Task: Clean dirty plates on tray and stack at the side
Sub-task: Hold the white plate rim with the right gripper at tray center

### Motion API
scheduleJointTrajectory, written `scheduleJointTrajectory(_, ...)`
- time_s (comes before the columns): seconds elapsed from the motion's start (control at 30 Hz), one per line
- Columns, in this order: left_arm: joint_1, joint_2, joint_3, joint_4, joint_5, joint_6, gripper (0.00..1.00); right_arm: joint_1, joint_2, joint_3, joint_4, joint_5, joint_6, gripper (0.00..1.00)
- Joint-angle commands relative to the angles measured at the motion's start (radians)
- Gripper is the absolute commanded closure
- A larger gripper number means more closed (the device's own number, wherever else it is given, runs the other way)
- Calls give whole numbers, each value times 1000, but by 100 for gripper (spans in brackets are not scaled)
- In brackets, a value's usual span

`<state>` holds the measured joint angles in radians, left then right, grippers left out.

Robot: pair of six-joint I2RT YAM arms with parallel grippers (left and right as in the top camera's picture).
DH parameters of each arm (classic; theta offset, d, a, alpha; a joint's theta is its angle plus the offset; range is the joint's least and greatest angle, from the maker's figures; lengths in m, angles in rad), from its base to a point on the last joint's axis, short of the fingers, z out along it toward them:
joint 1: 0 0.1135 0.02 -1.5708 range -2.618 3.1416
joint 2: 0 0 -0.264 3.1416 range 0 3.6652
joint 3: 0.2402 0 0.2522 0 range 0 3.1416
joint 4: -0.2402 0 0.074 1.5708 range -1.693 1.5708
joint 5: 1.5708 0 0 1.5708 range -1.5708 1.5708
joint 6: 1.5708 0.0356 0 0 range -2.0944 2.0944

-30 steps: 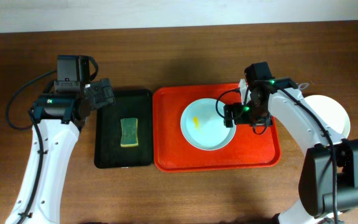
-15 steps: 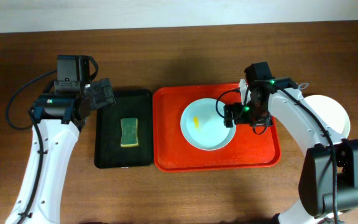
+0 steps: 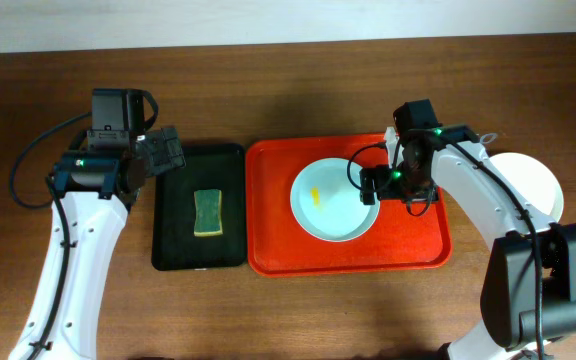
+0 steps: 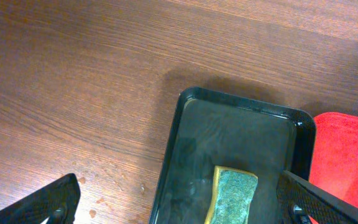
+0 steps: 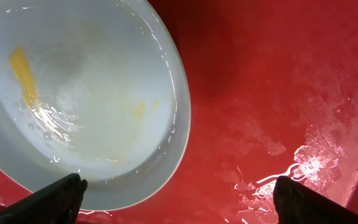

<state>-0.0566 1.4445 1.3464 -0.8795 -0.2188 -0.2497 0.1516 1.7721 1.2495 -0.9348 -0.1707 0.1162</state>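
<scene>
Right jaws, spread wide, hang over the right rim of a yellow-smeared white round plate [image 3: 328, 210] on a red-orange plastic tray [image 3: 273, 240].

Plate [image 3: 333, 200] on tray [image 3: 268, 252], frame centre-right; sponge [image 3: 208, 212] in smaller tray [image 3: 173, 250] left of it; second plate [image 3: 540, 180] on bench [image 3: 298, 315], right edge.
</scene>
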Motion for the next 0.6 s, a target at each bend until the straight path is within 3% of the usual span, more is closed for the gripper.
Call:
scheduleJointTrajectory(0.0, 5, -1, 5, -1, -13, 5, 1, 5, 0, 19, 1, -2, -4, 1)
scheduleJointTrajectory(0.13, 5, -1, 5, -1, -13, 5, 1, 5, 0, 19, 60, -7, -4, 2)
scheduleJointTrajectory(0.2, 5, -1, 5, -1, -13, 5, 1, 5, 0, 19, 52, -104, -4, 1)
scheduleJointTrajectory(0.23, 5, -1, 5, -1, -13, 5, 1, 4, 0, 19, 45, -109, -4, 5)
scheduleJointTrajectory(0.27, 5, -1, 5, -1, -14, 5, 1, 4, -1, 23, 24, -108, -4, 43)
scheduleJointTrajectory(0.3, 5, -1, 5, -1, -13, 5, 1, -2, 0, 25, 0, -106, 22, 96)
scheduleJointTrajectory(0.37, 5, -1, 5, -1, -13, 5, 1, -17, 0, 25, 14, -77, 131, 96)
scheduleJointTrajectory(0.4, 5, -1, 5, -1, -13, 5, 1, -21, 0, 25, 25, -81, 136, 82)
scheduleJointTrajectory(0.43, 5, -1, 5, -1, -14, 5, 1, -23, 0, 25, 26, -84, 136, 79)
scheduleJointTrajectory(0.5, 5, -1, 5, -1, -14, 5, 1, -22, 0, 25, 29, -83, 136, 54)
scheduleJointTrajectory(0.57, 5, -1, 5, -1, -13, 5, 1, -22, 1, 21, 37, -71, 137, 53)
